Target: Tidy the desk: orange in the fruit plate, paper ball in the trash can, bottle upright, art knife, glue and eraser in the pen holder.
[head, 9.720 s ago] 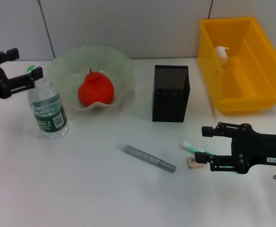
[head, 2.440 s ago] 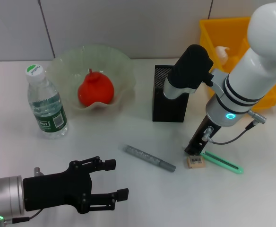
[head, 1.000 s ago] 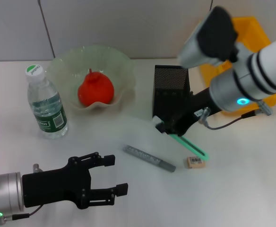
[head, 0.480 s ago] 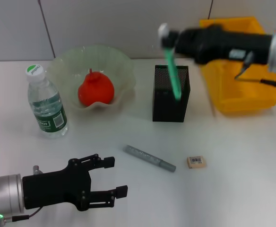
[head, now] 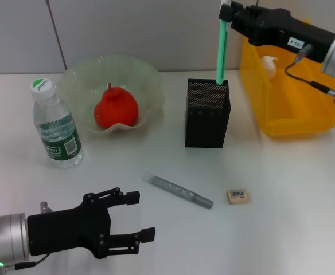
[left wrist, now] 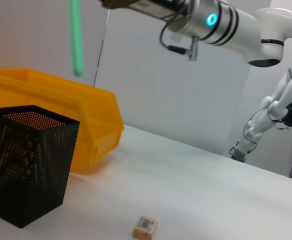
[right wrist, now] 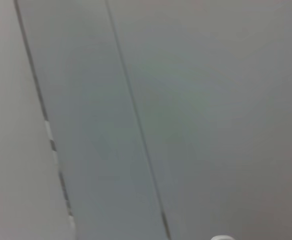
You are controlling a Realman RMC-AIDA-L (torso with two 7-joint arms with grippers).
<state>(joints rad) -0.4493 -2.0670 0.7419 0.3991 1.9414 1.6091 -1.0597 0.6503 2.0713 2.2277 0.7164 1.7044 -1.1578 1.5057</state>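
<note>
Holding a green art knife (head: pixel 221 50) (upright) above the pen holder (head: pixel 207 113).

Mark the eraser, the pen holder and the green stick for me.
eraser (head: pixel 237 196), head view, on its labelled top.
pen holder (head: pixel 207 121), head view, on its front mesh wall.
green stick (head: pixel 221 54), head view, mid-shaft.
</note>
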